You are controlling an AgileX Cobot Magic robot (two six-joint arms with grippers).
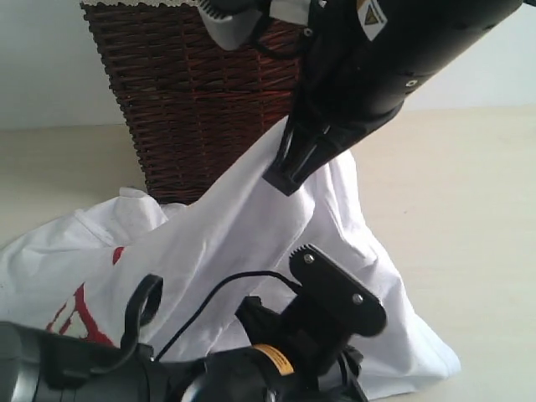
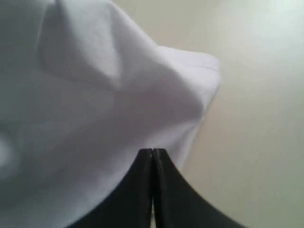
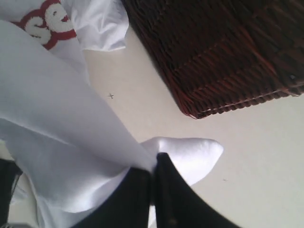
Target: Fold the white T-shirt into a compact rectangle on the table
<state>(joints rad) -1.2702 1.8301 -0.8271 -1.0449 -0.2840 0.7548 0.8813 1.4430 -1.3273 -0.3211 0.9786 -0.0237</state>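
Exterior view: the right gripper [image 1: 287,177] has its jaws nipped tight on a fold of the white T-shirt [image 1: 226,243], lifting it into a peak just in front of the dark wicker basket [image 1: 193,109]. The rest of the cloth slopes down and spreads over the pale table [image 1: 469,218], with red-edged lettering [image 1: 79,314] showing at the near left. Low at the near edge, the left gripper [image 2: 152,154] has its jaws pressed together, empty, above the shirt's cloth beside a loose corner.
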